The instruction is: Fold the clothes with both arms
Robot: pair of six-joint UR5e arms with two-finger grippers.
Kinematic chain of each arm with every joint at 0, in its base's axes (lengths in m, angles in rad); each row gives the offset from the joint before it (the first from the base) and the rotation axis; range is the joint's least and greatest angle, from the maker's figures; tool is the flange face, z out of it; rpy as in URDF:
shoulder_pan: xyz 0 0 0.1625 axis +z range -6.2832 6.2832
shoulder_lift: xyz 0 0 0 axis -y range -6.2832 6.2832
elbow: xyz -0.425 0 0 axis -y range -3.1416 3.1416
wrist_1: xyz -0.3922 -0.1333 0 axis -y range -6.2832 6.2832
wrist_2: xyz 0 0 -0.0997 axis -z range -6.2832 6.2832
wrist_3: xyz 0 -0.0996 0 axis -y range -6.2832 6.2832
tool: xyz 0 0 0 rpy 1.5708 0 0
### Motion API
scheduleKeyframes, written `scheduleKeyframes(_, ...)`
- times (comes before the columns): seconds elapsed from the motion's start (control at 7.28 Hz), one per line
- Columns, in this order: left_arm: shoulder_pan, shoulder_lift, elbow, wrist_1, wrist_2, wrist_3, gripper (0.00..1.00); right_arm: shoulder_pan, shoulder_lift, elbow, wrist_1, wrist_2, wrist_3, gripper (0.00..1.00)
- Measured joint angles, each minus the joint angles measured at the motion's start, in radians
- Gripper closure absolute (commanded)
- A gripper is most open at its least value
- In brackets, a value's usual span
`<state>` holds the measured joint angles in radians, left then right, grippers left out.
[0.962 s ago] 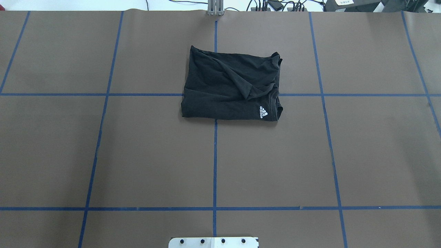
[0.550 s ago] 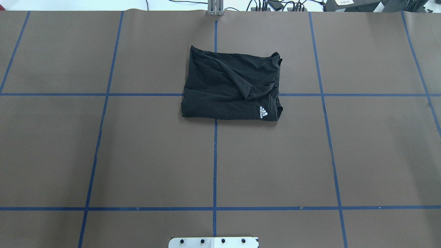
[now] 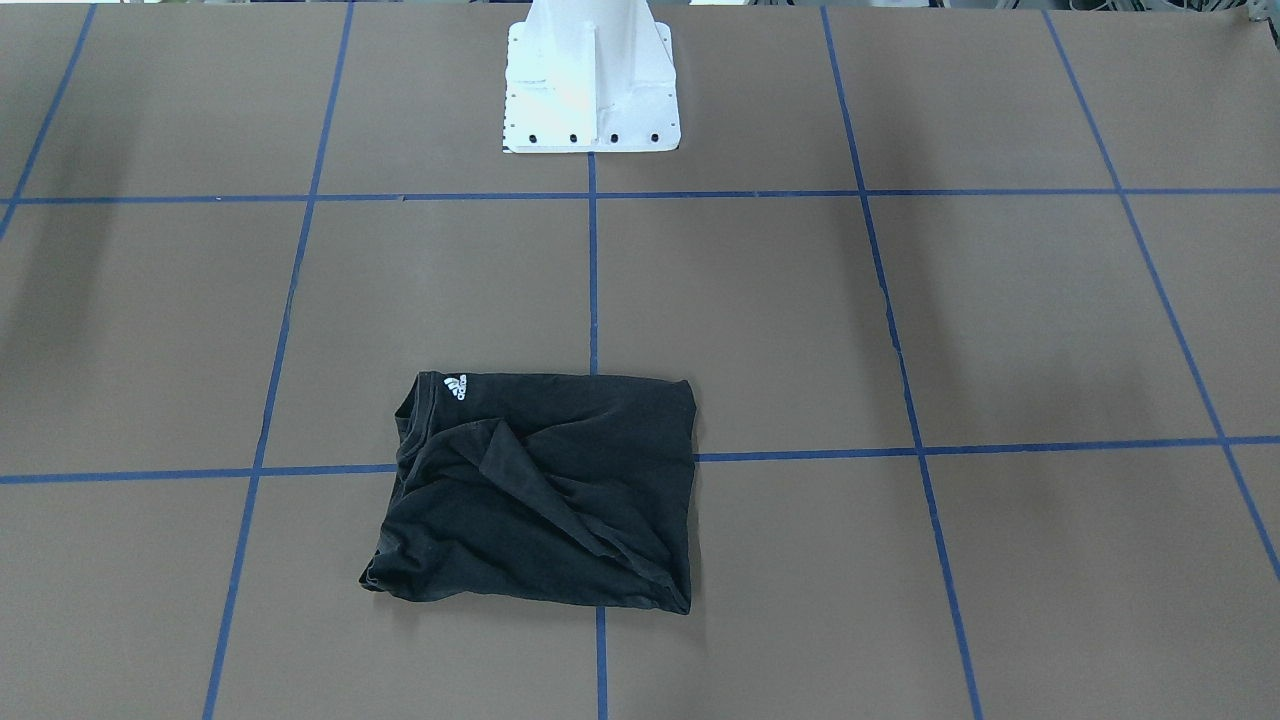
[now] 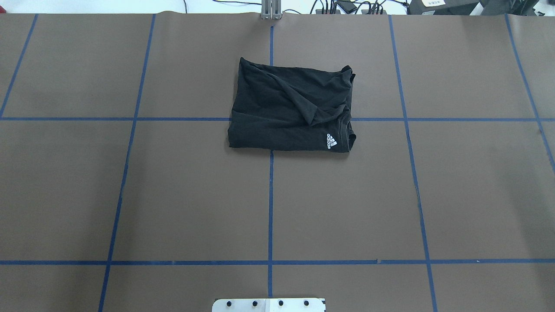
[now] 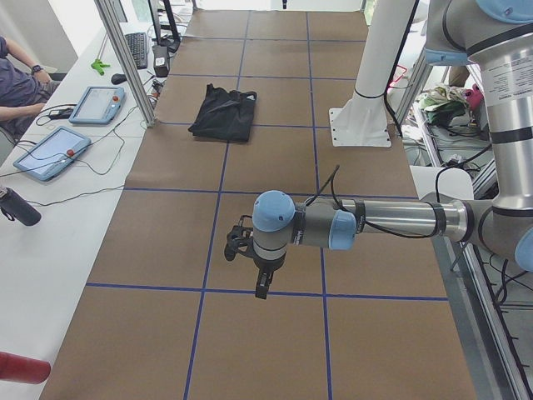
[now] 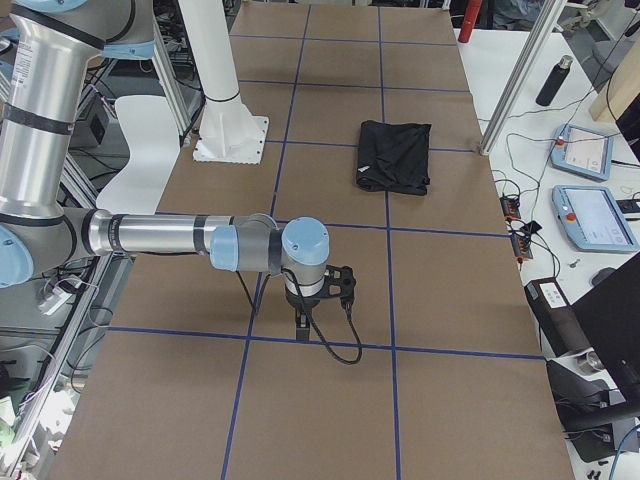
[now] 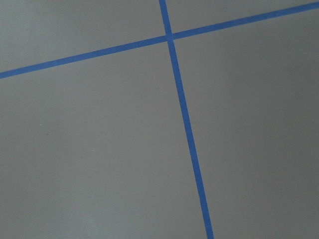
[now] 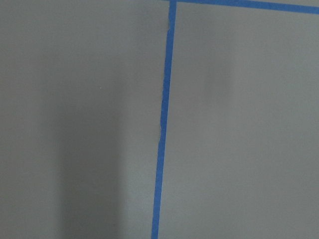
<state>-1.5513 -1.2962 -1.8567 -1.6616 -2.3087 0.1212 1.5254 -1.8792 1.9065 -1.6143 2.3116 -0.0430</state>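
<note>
The clothes are one black T-shirt (image 4: 290, 108), folded into a rough rectangle on the brown table, far from the robot's base. Its small white logo (image 4: 331, 141) faces up at one corner, and a loose flap crosses its middle. The same T-shirt (image 3: 540, 490) lies flat in the front-facing view. Neither arm touches it. My left gripper (image 5: 233, 247) hovers over bare table, well away from the T-shirt (image 5: 221, 112). My right gripper (image 6: 345, 283) hovers likewise at the other end. Both show only in side views, so I cannot tell whether they are open or shut.
Blue tape lines (image 4: 270, 203) grid the table. The white pedestal base (image 3: 590, 80) stands at the robot's edge. Tablets (image 6: 590, 215), cables and a dark bottle (image 6: 553, 80) sit on the side bench. A seated person (image 5: 17, 75) is at the bench.
</note>
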Motion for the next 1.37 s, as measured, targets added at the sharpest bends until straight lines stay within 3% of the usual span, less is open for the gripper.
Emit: scheduleKeyframes(1.37, 0.000, 0.007, -0.023, 0.002, 0.000, 0.000, 0.00, 0.001, -0.003, 0.020, -0.001, 0.043, 0.001, 0.00)
